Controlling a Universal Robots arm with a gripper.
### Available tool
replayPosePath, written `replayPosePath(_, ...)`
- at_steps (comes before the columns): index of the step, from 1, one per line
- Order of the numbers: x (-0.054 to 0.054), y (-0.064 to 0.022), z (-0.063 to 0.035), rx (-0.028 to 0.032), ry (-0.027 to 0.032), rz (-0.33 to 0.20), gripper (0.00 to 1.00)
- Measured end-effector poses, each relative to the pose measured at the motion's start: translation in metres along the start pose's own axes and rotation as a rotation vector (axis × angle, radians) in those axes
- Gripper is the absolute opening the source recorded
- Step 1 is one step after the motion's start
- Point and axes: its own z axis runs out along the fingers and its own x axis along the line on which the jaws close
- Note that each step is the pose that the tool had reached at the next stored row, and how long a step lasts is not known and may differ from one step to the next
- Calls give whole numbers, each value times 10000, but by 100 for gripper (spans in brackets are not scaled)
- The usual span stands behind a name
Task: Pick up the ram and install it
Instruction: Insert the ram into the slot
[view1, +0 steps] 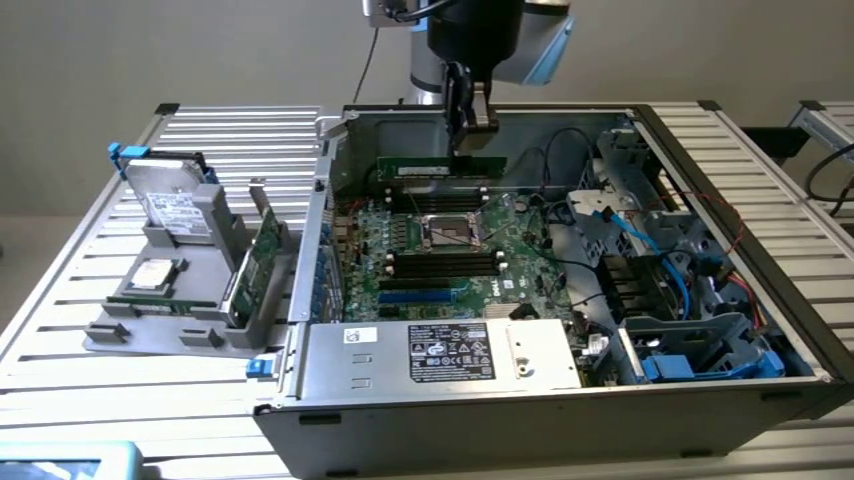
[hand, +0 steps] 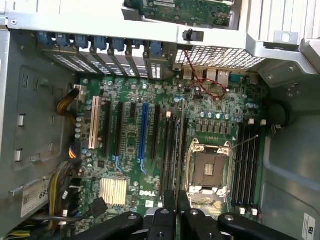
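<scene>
The ram (view1: 438, 166), a narrow green stick with a pale label, hangs upright inside the open computer case, just above the black memory slots (view1: 430, 189) on the far side of the CPU socket (view1: 453, 232). My gripper (view1: 471, 148) is shut on its top edge near the middle. In the wrist view the ram (hand: 179, 145) appears edge-on as a thin strip running away from my gripper (hand: 175, 200), lined up along the black slots (hand: 170, 150) beside the CPU socket (hand: 207, 170).
The case walls (view1: 320, 200) surround the motherboard (view1: 400, 240). A power supply (view1: 441, 352) sits at the near side, with blue cables and drive cages (view1: 681, 340) on the exterior view's right. A grey stand (view1: 187, 290) outside the case holds a hard drive (view1: 174, 200) and a green expansion card (view1: 260, 255).
</scene>
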Motion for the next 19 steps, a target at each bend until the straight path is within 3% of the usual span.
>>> replayPosePath(6, -96, -11, 54, 24, 19, -132, 14)
replayPosePath(10, -136, -14, 89, 100, 88, -140, 14)
replayPosePath(13, -139, -14, 106, 196, 210, -141, 14)
replayPosePath(15, -139, -15, 116, 194, 248, -143, 14)
replayPosePath(19, -139, -15, 120, 194, 257, -141, 14)
